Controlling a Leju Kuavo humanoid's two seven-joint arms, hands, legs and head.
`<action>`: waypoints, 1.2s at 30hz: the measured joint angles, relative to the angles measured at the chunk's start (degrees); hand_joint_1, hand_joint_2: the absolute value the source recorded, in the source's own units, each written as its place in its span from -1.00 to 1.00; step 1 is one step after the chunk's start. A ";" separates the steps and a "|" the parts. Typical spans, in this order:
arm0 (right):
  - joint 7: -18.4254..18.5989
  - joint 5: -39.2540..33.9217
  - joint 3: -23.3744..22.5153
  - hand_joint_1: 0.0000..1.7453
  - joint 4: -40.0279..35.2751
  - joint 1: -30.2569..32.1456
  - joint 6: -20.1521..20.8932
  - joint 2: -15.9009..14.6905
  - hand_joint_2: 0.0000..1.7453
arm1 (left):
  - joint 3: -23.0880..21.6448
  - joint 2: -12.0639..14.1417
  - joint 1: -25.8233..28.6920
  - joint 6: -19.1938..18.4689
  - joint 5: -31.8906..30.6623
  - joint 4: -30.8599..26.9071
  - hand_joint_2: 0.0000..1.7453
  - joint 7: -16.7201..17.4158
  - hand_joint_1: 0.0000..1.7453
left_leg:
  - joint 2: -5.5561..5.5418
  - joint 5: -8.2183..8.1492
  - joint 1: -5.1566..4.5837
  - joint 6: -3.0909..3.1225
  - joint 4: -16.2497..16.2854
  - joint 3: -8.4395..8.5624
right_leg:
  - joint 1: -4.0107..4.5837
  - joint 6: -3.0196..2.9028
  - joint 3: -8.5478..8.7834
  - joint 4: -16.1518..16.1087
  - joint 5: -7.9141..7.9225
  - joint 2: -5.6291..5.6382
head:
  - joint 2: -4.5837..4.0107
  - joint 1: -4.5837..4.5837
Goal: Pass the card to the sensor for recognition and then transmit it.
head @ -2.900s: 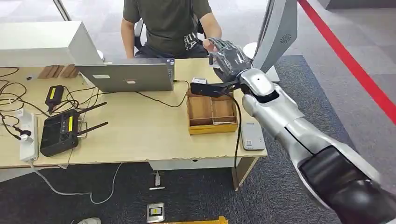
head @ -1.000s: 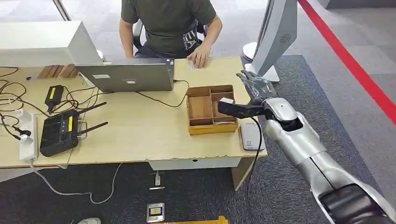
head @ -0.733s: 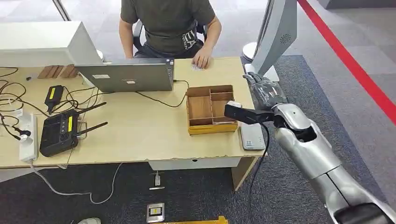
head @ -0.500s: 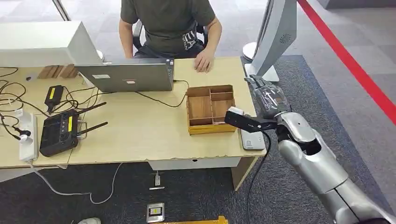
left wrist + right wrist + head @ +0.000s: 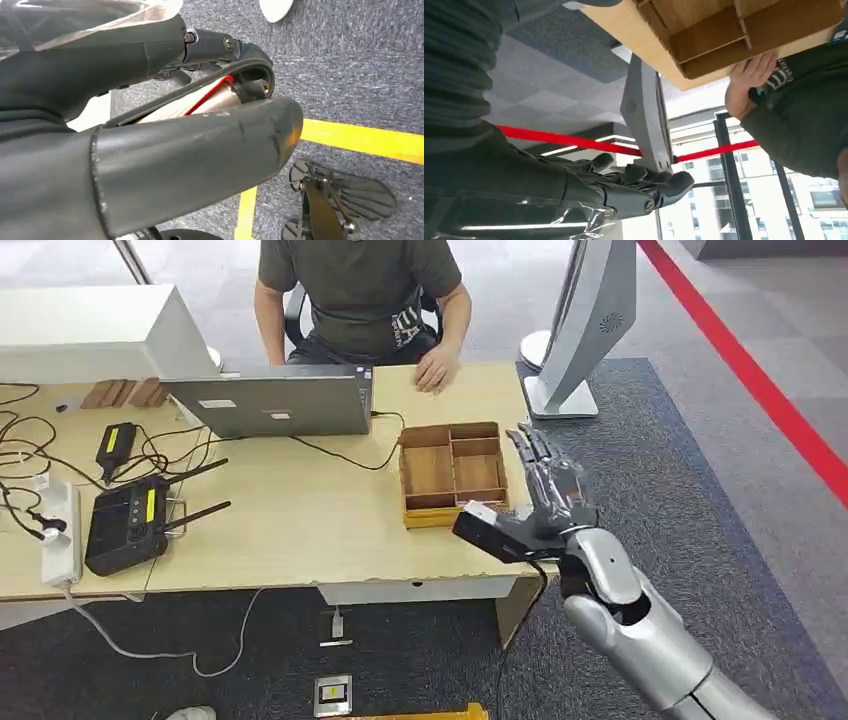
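right hand (image 5: 545, 490) withdrew, fingers spread, empty

The right arm (image 5: 640, 635) is glossy silver, built of rounded shells, with a dark joint recess and a black cable below the wrist. The right hand (image 5: 548, 485) is dark grey under clear plastic film. The left hand (image 5: 150, 145) is matte dark grey, with a red wire and small screws.

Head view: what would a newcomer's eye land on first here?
Probably the silver right arm rising from the lower right, its hand open, fingers spread over the desk's right front corner beside the wooden divided tray. Next, the person seated across the desk, one hand resting on it near the laptop.
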 joint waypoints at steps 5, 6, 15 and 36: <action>-0.11 3.21 0.20 -1.00 2.77 1.48 -5.88 3.04 1.00 | 0.24 -0.26 0.00 0.53 0.20 0.00 -1.00 -0.31 -1.00 | 0.00 0.00 0.00 0.00 0.00 0.01 | 0.00 0.00 0.00 0.00 0.00 0.00 | 0.00 0.00; -0.11 3.52 0.17 -1.00 3.48 1.72 -6.37 3.46 1.00 | 0.31 -0.33 0.00 0.55 0.20 0.00 -1.00 -0.31 -1.00 | 0.00 0.00 0.00 0.00 0.00 0.00 | 0.00 0.00 0.00 -0.01 0.00 0.00 | 0.00 0.02; -2.05 5.82 -0.20 -1.00 9.74 2.51 -7.87 7.80 1.00 | 0.46 -0.83 0.03 0.61 0.15 0.00 -1.00 0.09 -1.00 | 0.00 0.00 0.00 0.00 0.00 0.01 | 0.00 0.00 0.01 0.00 0.00 0.00 | 0.00 0.00; -4.07 8.94 -0.68 -1.00 19.41 0.72 -9.23 13.49 1.00 | 0.96 -1.31 0.05 1.68 0.57 0.00 -1.00 1.03 -1.00 | 0.00 0.00 0.00 0.00 0.00 0.02 | 0.00 -0.01 -0.01 0.01 0.00 0.00 | 0.00 0.00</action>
